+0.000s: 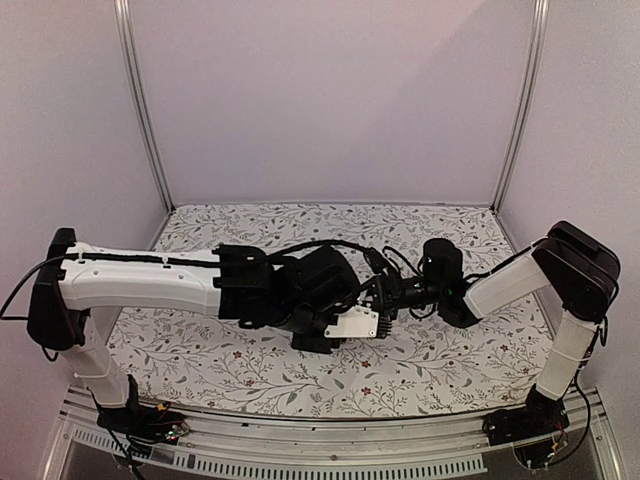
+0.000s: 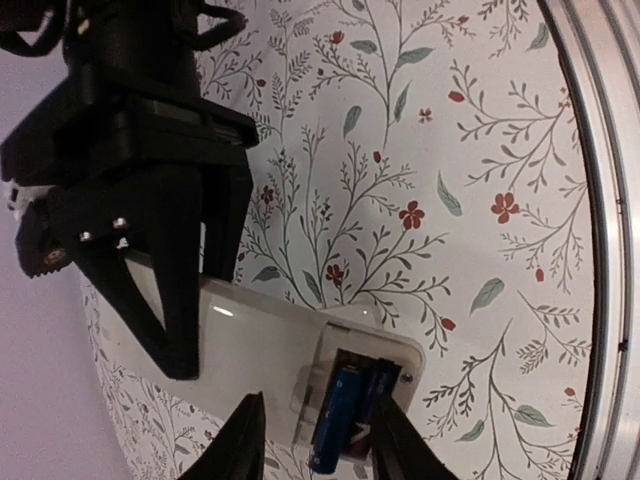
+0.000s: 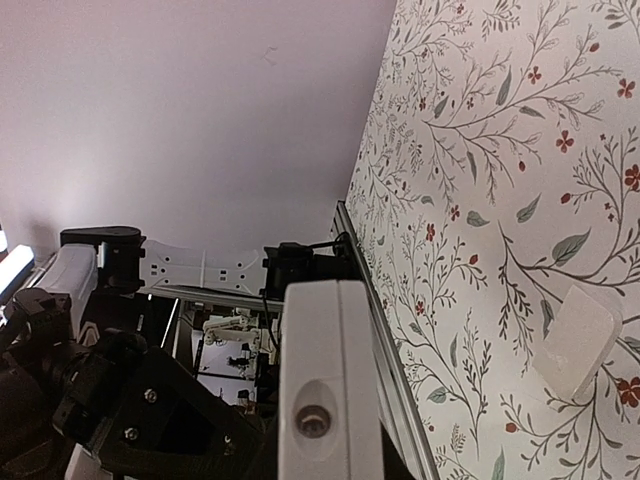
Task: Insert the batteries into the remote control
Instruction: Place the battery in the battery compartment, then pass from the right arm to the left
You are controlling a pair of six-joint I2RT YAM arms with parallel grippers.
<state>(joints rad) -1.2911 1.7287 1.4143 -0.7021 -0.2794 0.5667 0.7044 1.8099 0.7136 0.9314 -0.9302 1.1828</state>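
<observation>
The white remote control [image 2: 250,335] is held off the table with its back toward the left wrist camera and its battery bay open. Two batteries lie side by side in the bay: a blue one [image 2: 338,415] whose near end sticks out past the bay's edge, and a blackish one [image 2: 378,390]. My left gripper [image 2: 320,452] is open, one finger on each side of the batteries. My right gripper [image 2: 150,300] is shut on the remote's other end. The right wrist view shows the remote [image 3: 322,380] end-on, and in the top view it [image 1: 352,322] is hidden beneath the left gripper.
A small flat white cover piece [image 3: 577,340] lies on the floral tablecloth [image 2: 470,150]. The metal rail at the table's near edge [image 2: 600,200] runs close by. White walls enclose the table at the back and sides.
</observation>
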